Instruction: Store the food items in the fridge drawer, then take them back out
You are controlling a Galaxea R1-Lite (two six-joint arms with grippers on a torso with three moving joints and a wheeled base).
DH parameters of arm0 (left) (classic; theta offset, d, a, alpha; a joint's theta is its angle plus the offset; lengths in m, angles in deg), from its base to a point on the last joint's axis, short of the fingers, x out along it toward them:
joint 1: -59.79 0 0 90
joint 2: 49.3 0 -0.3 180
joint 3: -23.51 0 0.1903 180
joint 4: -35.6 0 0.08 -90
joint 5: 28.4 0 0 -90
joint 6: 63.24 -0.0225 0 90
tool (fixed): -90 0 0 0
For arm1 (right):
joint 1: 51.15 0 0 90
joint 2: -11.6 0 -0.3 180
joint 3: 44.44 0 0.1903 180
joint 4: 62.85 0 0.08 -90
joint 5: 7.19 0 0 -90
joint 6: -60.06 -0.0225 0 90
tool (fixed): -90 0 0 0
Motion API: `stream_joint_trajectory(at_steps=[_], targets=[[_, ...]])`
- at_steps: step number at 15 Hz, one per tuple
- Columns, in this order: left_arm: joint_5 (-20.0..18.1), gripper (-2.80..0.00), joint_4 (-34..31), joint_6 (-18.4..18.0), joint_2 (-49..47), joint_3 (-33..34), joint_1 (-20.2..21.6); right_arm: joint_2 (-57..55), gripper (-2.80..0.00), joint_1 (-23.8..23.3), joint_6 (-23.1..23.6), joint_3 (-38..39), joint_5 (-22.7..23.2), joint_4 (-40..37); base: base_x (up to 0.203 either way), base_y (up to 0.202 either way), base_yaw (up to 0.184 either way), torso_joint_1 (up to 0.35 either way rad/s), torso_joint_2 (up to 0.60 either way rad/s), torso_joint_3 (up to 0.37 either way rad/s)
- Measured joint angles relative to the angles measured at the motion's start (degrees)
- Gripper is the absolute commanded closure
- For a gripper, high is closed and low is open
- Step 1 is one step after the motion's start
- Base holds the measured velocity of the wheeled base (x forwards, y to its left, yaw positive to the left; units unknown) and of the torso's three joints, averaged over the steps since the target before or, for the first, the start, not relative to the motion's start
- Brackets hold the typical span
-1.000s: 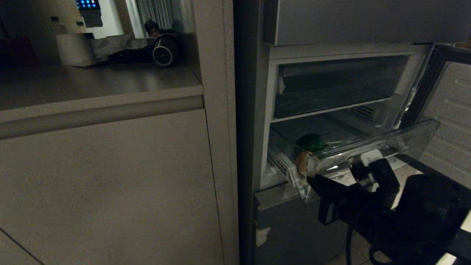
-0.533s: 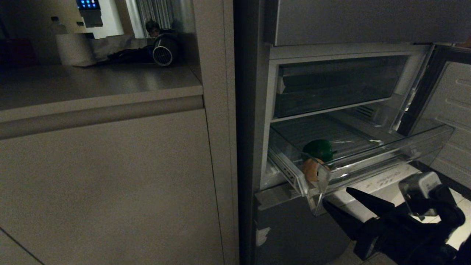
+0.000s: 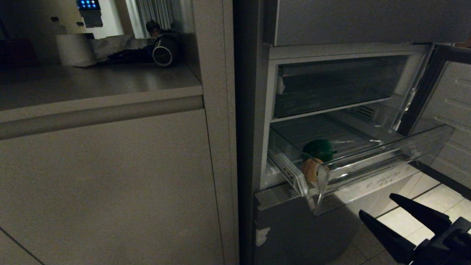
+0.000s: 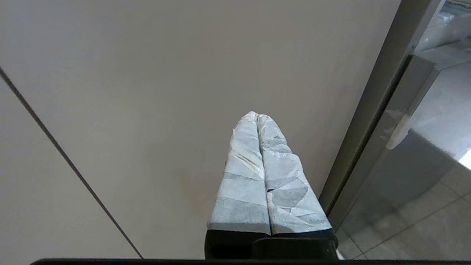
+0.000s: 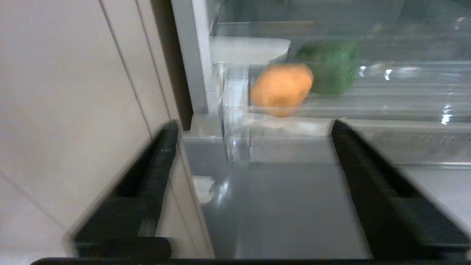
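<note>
The fridge drawer (image 3: pixel 382 162), a clear plastic bin, stands pulled out of the fridge. In its front left corner lies a tan potato (image 3: pixel 311 170), with a dark green food item (image 3: pixel 318 148) just behind it. My right gripper (image 3: pixel 378 205) is open and empty, below and in front of the drawer, clear of its front. The right wrist view looks between the black fingers (image 5: pixel 162 154) of the right gripper (image 5: pixel 254 125) at the potato (image 5: pixel 281 88), the green item (image 5: pixel 329 68) and the drawer (image 5: pixel 368 99). My left gripper (image 4: pixel 257 117) is shut, empty, and parked before a beige cabinet panel.
A beige counter (image 3: pixel 103 88) with a paper roll (image 3: pixel 73 49) stands left of the fridge. Above the drawer sits a closed upper bin (image 3: pixel 331 84). The open fridge door (image 3: pixel 452 110) is at the right. A grey fridge panel (image 3: pixel 294 228) and tiled floor (image 3: pixel 423 217) lie below.
The drawer has slid further out. My right gripper has let go of the drawer front, opened, and drawn back and down to the lower right.
</note>
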Motion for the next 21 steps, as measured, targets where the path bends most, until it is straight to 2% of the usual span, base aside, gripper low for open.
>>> stream_joint_trajectory(at_steps=[2,4,6,9,12,17,21], targets=[[0.02,0.0,0.0,0.0,0.0,0.0,0.0,4.53,0.0,-0.74,-0.13,-9.61,-0.27,-10.97,0.0,0.0,0.0,0.0,0.0,0.0],[0.02,0.0,0.0,0.0,0.0,0.0,0.0,7.54,0.0,-2.94,-1.98,-22.32,0.07,-26.55,0.0,0.0,0.0,0.0,0.0,0.0],[0.02,0.0,0.02,0.0,0.0,0.0,0.0,7.71,0.0,-7.75,-3.82,-35.57,1.19,-42.89,0.0,0.0,0.0,0.0,0.0,0.0],[0.02,0.0,0.01,0.0,0.0,0.0,0.0,1.4,0.0,-16.71,-4.84,-48.22,2.7,-59.9,0.0,0.0,0.0,0.0,0.0,0.0],[0.02,0.0,0.02,0.0,0.0,0.0,-0.02,-6.97,0.0,-22.52,-5.12,-56.0,5.39,-67.8,0.0,0.0,0.0,0.0,0.0,0.0],[0.02,0.0,0.0,0.0,0.0,0.0,0.0,-18.98,0.0,-30.71,-3.92,-65.61,11.17,-72.0,0.0,0.0,0.0,0.0,0.0,0.0],[0.02,0.0,0.02,0.0,0.0,0.0,0.0,-25.73,0.0,-33.23,-2.7,-71.32,13.21,-75.28,0.0,0.0,0.0,0.0,0.0,0.0]])
